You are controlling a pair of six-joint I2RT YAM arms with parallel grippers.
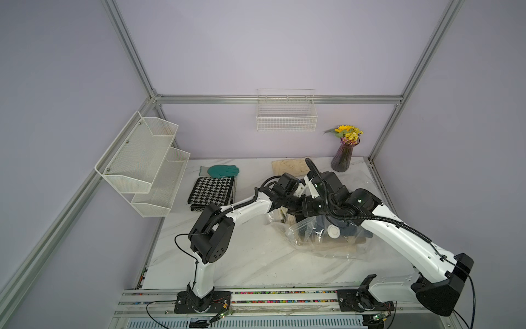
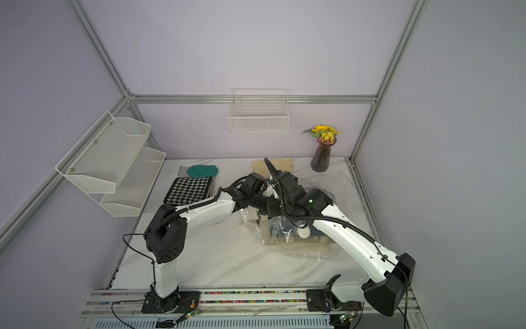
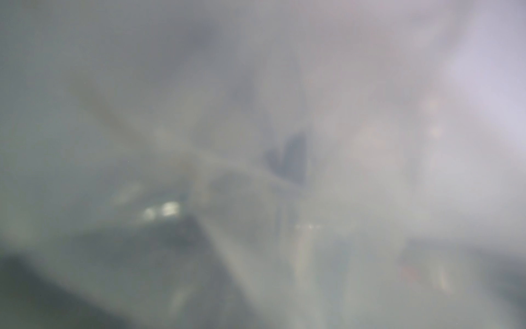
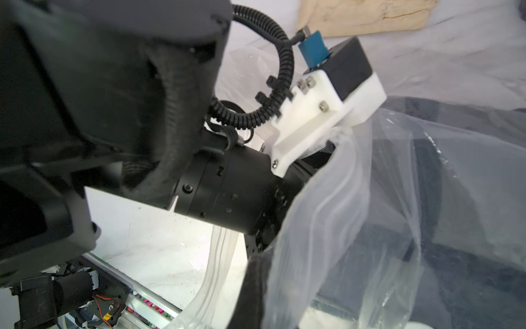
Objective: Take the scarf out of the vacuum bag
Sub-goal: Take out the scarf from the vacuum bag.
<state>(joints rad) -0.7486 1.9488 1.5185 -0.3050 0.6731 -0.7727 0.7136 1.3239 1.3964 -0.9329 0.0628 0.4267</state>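
The vacuum bag [image 1: 310, 236], crinkly clear plastic with a white valve cap [image 1: 333, 230], lies on the right half of the table in both top views. Dark blue-grey scarf [image 1: 320, 225] fabric shows through it, and again in the right wrist view as the scarf [image 4: 469, 256] under the film. Both arms meet at the bag's raised mouth. My left wrist [image 4: 242, 196] reaches into the bag, so the left gripper is hidden, and its camera shows only blurred plastic. My right gripper [image 4: 256, 299] is shut on the bag's edge, beside the zip strip [image 4: 219, 256].
A folded houndstooth cloth [image 1: 212, 190] and a green glove [image 1: 223, 170] lie at the back left. Beige gloves [image 1: 289, 166] and a purple vase [image 1: 344, 159] of flowers stand at the back right. A wire basket [image 1: 286, 118] hangs on the back wall, mesh shelves [image 1: 142, 165] on the left.
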